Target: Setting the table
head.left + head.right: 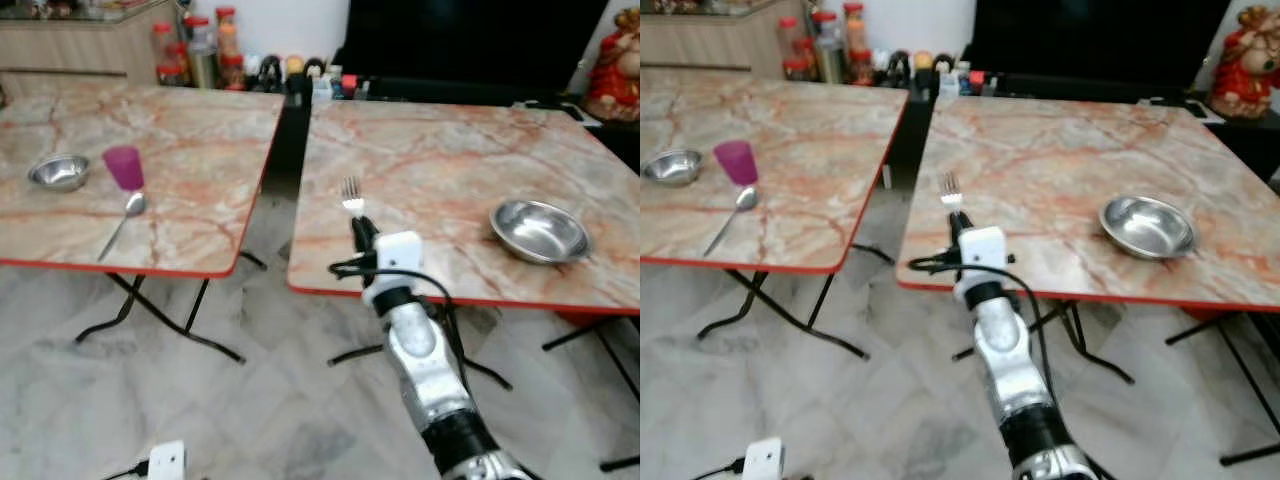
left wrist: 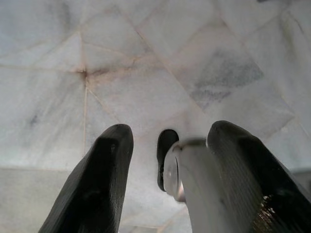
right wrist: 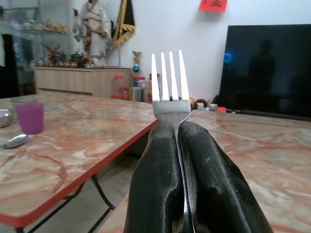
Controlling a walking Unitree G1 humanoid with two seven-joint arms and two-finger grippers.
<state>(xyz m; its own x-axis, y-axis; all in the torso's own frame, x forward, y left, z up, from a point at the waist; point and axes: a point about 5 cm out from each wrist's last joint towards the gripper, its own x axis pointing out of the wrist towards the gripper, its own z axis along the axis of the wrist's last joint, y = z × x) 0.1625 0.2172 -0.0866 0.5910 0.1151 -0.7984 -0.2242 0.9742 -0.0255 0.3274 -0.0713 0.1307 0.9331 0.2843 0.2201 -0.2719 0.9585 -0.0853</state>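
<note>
Over the near edge of the right desk [image 1: 430,170], the right hand [image 1: 358,225] pinches a fork [image 1: 351,193] upright, well left of the steel bowl [image 1: 539,230], so an early release could drop it to the floor, while the left hand [image 2: 165,170] hangs spread.

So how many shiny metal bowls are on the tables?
2. One bowl sits on the left table beside the purple cup. The other bowl sits on the right table, to the right of the fork in the right gripper.
</note>
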